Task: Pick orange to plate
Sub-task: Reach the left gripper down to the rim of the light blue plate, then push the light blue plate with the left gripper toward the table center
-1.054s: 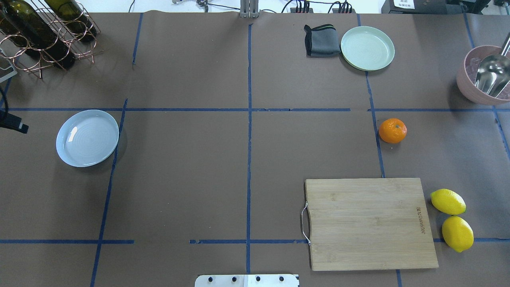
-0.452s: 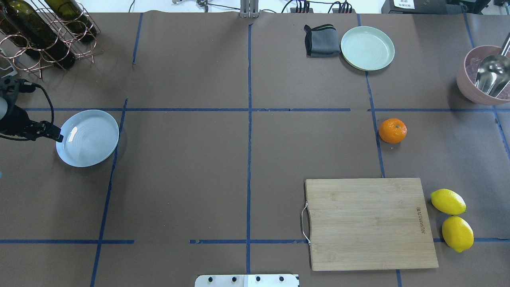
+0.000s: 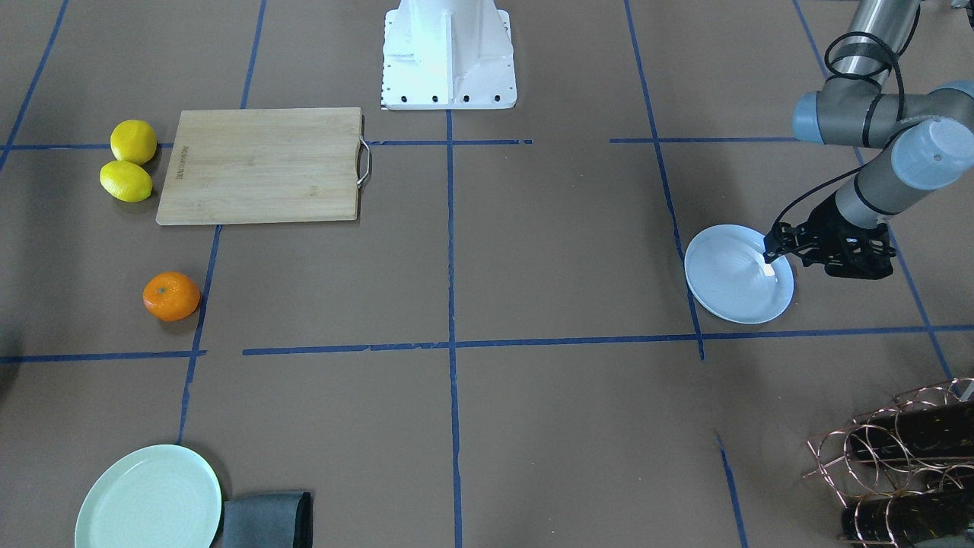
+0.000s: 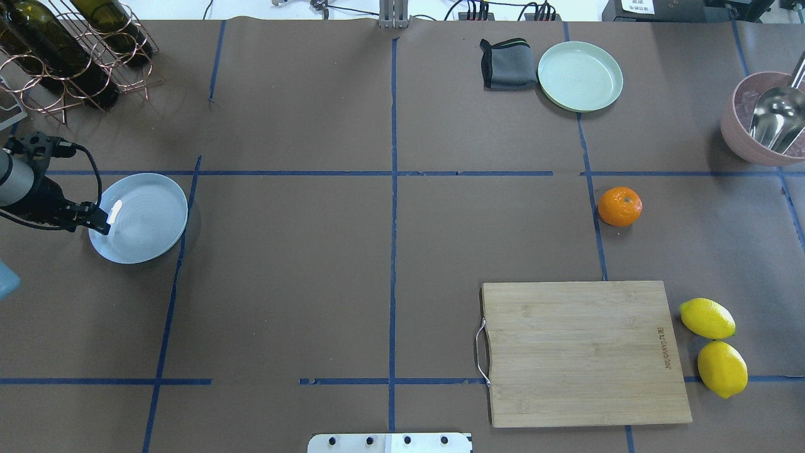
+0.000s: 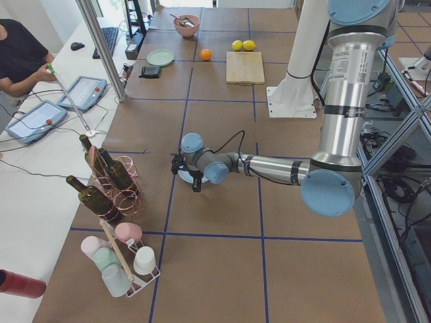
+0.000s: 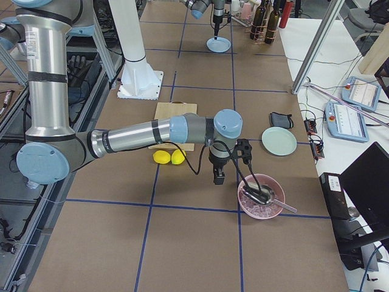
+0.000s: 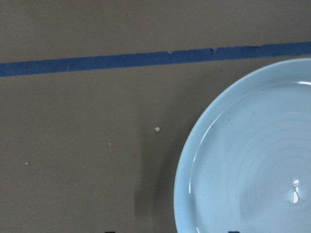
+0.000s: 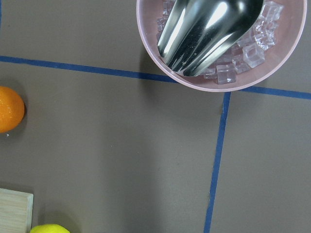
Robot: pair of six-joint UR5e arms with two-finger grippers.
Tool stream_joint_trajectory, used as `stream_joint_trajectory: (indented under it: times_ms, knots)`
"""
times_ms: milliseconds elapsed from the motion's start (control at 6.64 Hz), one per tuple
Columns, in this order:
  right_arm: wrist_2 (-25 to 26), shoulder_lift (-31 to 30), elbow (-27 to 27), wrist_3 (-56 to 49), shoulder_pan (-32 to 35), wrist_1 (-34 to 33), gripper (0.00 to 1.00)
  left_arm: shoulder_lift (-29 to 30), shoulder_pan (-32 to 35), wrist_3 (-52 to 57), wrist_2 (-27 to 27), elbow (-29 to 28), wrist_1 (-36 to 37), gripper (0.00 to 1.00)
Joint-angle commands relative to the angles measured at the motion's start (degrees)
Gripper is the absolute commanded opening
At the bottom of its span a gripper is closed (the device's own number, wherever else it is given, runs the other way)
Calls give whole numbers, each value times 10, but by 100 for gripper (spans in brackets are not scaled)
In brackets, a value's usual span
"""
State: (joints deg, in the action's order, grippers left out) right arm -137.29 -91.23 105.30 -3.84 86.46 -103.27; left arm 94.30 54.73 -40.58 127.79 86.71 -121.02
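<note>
The orange (image 4: 619, 206) rests on the brown table right of centre, far from both grippers; it also shows at the left edge of the right wrist view (image 8: 8, 109). Far left lies the pale bluish-white plate (image 4: 144, 220), with nothing on it. My left gripper (image 4: 105, 217) hangs over the plate's left rim, also seen from the front (image 3: 768, 257), and is open. The left wrist view looks down on the plate (image 7: 252, 165). The right gripper (image 6: 217, 176) shows only in the exterior right view, near the pink bowl; it is open.
A mint-green plate (image 4: 580, 76) and a grey cloth (image 4: 508, 64) lie at the back right. A pink bowl (image 4: 742, 135) with ice and a metal scoop sits far right. A wooden cutting board (image 4: 582, 352) and two lemons (image 4: 707, 318) are front right. A wine rack (image 4: 69, 50) stands back left.
The left arm has come in from the left edge, and its gripper now reaches over the plate's left rim. The orange and plate have not moved.
</note>
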Motion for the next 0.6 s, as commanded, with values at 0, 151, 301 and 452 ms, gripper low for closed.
stream_joint_trajectory:
  times_ms: [0, 151, 301, 452]
  knots:
    - [0, 0, 0, -2, -2, 0, 100, 6, -3, 3, 2, -7, -1, 0]
    - [1, 0, 0, -3, -2, 1, 100, 7, -3, 7, 4, -5, -2, 0]
    - [1, 0, 1, -3, -2, 1, 100, 18, -3, 7, 8, 7, 0, 0]
    - [1, 0, 1, -3, -2, 1, 100, 29, -3, 7, 13, 17, -1, 0]
